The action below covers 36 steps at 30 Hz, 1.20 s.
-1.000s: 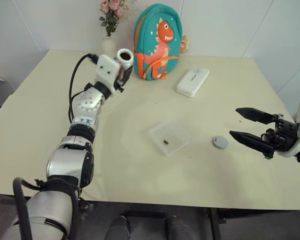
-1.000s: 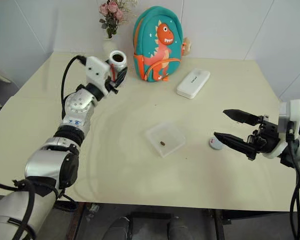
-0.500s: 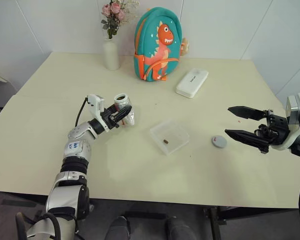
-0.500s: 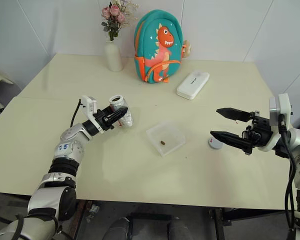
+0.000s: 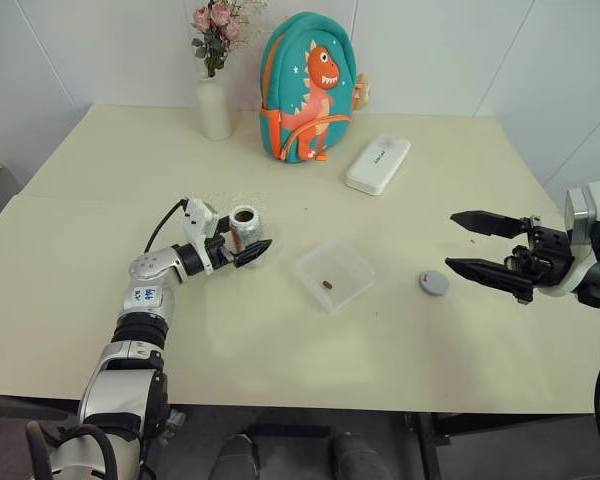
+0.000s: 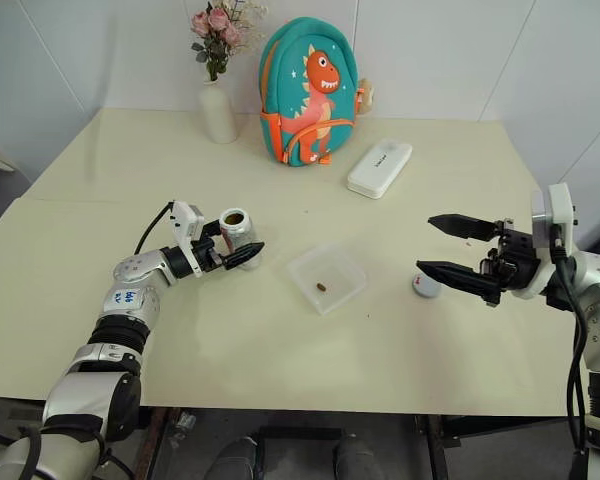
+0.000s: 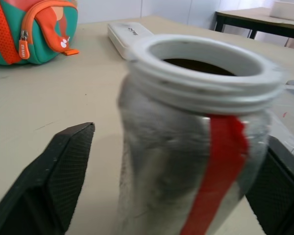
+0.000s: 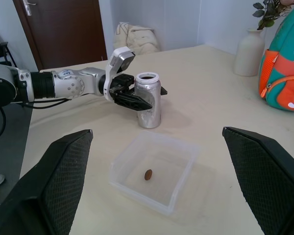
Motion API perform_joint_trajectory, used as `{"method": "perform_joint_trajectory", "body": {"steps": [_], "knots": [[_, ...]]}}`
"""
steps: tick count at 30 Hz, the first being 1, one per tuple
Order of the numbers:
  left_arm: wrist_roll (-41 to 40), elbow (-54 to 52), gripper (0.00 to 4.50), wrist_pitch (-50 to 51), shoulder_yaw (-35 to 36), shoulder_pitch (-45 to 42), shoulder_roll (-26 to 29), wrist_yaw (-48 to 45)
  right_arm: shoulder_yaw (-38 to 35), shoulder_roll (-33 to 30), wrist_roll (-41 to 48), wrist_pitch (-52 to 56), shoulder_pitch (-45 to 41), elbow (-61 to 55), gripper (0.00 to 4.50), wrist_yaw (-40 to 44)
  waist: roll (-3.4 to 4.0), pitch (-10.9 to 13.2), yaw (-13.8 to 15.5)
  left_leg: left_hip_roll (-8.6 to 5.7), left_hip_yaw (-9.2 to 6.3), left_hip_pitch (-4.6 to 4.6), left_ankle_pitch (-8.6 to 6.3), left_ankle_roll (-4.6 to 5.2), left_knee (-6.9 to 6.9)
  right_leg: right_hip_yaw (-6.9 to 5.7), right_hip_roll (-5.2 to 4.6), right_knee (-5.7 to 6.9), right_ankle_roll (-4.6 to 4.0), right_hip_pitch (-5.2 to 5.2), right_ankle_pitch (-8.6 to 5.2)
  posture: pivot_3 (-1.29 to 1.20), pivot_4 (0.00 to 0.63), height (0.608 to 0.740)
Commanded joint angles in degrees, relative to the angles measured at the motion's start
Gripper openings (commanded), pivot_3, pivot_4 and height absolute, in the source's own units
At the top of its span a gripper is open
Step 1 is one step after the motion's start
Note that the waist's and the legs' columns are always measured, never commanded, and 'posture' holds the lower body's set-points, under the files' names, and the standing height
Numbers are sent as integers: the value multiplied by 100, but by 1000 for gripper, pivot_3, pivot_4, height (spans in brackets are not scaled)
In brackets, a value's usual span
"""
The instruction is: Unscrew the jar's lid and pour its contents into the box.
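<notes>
Jar (image 5: 245,226) upright on table (image 5: 100,230), mouth open, between spread fingers of left gripper (image 5: 242,246); fingers stand clear of jar wall, nothing gripped; likely set down after pour. Jar: silver-grey metal cylinder, red stripe, threaded pale rim. Box (image 5: 335,274) beyond left fingertips, between both grippers: shallow clear plastic, rounded corners, one brown pellet (image 5: 328,284) inside. Lid (image 5: 434,283), flat grey disc, on table just beside right gripper (image 5: 457,243); right jaws wide, empty.

— Counted on the table (image 5: 280,330)? One jar (image 5: 244,226), one lid (image 5: 434,283), one box (image 5: 335,274) with one pellet (image 5: 328,284).

— And beyond those? One backpack (image 5: 305,85), one vase (image 5: 215,105), one white case (image 5: 378,164), two grippers (image 5: 242,250) (image 5: 468,243).
</notes>
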Motion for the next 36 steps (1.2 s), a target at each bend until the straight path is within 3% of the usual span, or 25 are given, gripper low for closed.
{"method": "perform_joint_trajectory", "body": {"steps": [1, 7, 14, 19, 26, 31, 36], "knots": [[-7, -283, 4466, -74, -27, -83, 169, -253, -54, -45, -25, -58, -122, -62, 4500, -12, 0, 0, -1, 0, 0, 0, 0, 0, 0, 0, 0, 0, 0, 0, 0, 0, 150, 740], [-137, -787, 4466, 214, -102, 165, 559, -984, -58, -75, -30, -38, -170, -9, 4500, 58, 0, 0, -9, 1, 0, 0, -1, -1, -4, 0, 0, -4, -1, 0, 0, 0, 150, 740], [-106, -1342, 4466, 818, -320, 647, 1445, -2094, -17, -214, -116, -65, -303, 333, 4500, 365, 1, 1, -22, 5, 2, 1, -3, -2, -19, -1, 0, -9, -8, -4, -4, 0, 150, 740], [8, -944, 4466, 768, -321, 587, 1898, -2338, 12, -224, -231, -131, -468, 503, 4500, 467, 1, 1, -20, 6, 2, 2, -3, -2, -22, -3, -2, -12, -13, -4, -7, 0, 150, 740], [53, -328, 4466, 475, -193, 220, 2025, -2213, 90, -146, -338, -227, -664, 702, 4500, 562, 2, 1, -9, 6, 3, -1, -5, -3, -43, -5, -4, -26, -18, -10, -10, 0, 150, 740], [-537, -279, 4466, 38, 323, 404, 2662, -3464, 169, -317, -421, -278, -859, 922, 4500, 857, 2, 1, -94, 14, 17, -8, -4, -10, -88, -5, -3, -17, -35, -51, -21, 0, 150, 740], [-895, -148, 4466, -136, 592, 516, 2822, -3838, 169, -464, -523, -383, -991, 1207, 4500, 1043, 6, 2, -98, 17, 17, -8, -4, -10, -101, -10, -4, 0, -49, -66, -40, 0, 150, 740]]}}
